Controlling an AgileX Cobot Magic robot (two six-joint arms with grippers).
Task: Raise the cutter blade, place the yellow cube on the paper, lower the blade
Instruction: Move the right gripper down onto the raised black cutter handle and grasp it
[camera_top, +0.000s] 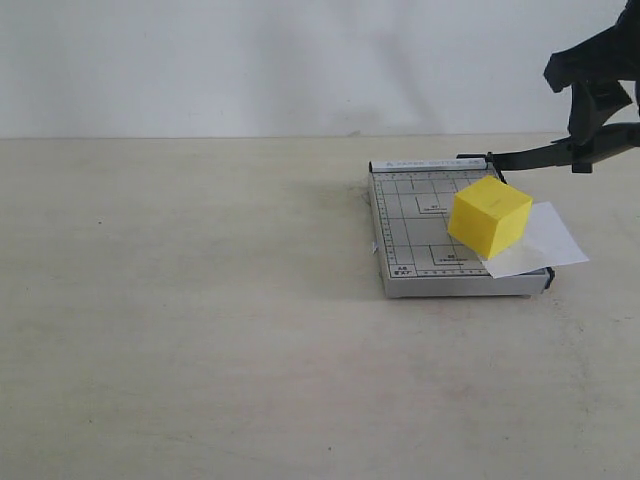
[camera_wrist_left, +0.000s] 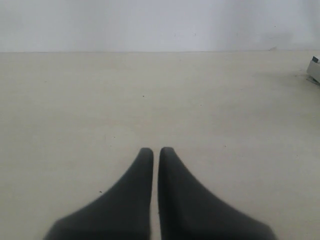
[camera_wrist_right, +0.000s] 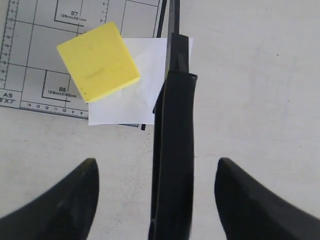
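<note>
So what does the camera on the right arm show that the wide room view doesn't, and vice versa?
Only the right wrist view: the right gripper open, its fingers standing clear on either side of the blade handle, and readable size labels on the board. Only the exterior view: the whole board, the blade lifted at an angle above it, and the wall behind. Both: the yellow cube resting partly on the white paper.

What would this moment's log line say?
cutter blade raised, right gripper open astride it; yellow cube partly on paper; left gripper shut
</note>
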